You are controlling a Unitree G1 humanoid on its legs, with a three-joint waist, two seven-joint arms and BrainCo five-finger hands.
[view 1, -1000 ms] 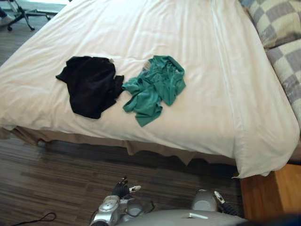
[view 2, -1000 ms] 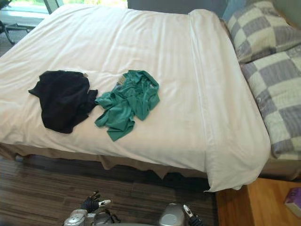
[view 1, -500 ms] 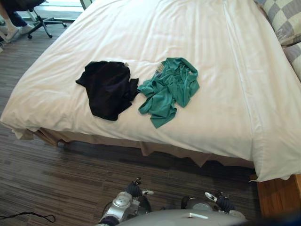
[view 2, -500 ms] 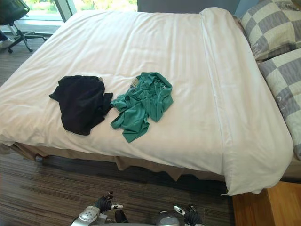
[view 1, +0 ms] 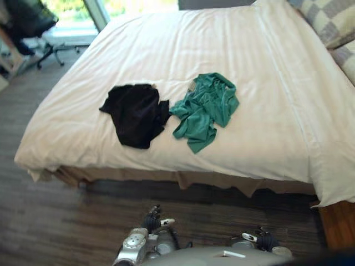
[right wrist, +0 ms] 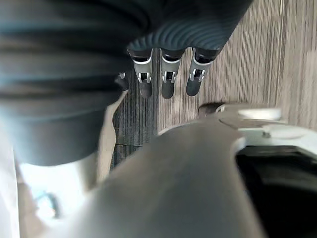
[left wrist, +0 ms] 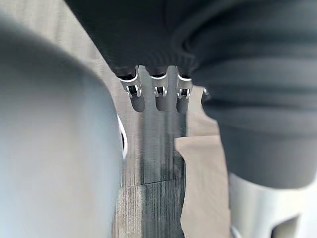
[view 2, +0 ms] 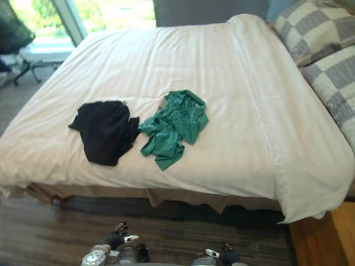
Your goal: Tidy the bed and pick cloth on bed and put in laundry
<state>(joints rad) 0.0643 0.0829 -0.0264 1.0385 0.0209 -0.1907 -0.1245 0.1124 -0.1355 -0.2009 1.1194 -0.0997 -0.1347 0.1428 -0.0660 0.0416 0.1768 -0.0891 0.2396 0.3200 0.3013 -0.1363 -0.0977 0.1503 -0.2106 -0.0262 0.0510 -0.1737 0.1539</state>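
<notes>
A crumpled black cloth (view 1: 135, 113) lies on the white bed (view 1: 260, 83) near its front edge. Right beside it, just touching, lies a crumpled green cloth (view 1: 204, 110). Both hands hang low in front of the bed, over the floor, well short of the cloths. My left hand (view 1: 152, 220) shows at the bottom of the eye views; its fingers (left wrist: 156, 93) slant down and hold nothing. My right hand (view 1: 258, 239) is at the bottom right, its fingers (right wrist: 167, 79) also slanted and empty.
Checked grey-and-cream pillows (view 2: 308, 33) lie at the bed's right end. A dark office chair (view 1: 29, 25) stands on the wood floor at far left by a bright window. An orange wooden surface (view 2: 316, 238) sits at the bed's near right corner.
The whole picture has shifted: the camera moved, so the bed and cloths sit further right and lower than before. The cloths lie as they did. Both hands stay low.
</notes>
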